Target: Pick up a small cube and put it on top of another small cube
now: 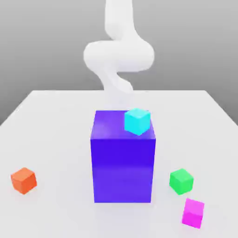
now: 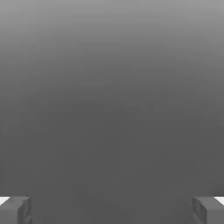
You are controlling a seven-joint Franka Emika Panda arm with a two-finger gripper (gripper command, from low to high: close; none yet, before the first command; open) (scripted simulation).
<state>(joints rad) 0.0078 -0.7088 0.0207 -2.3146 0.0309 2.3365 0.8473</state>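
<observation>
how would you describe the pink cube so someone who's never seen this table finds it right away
Start at the tall blue-purple block standing mid-table. On the exterior view's right of its base sits a small green cube; the small magenta-pink cube lies just past it, nearer the table's front edge. It is the only pink one: the others are green, orange and cyan.

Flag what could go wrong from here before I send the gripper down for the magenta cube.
1. The tall blue block stands between the arm and the magenta cube; the reach could clip it or the cyan cube near its edge.
2. The green cube sits close beside the magenta one; the open gripper might nudge it.
</observation>
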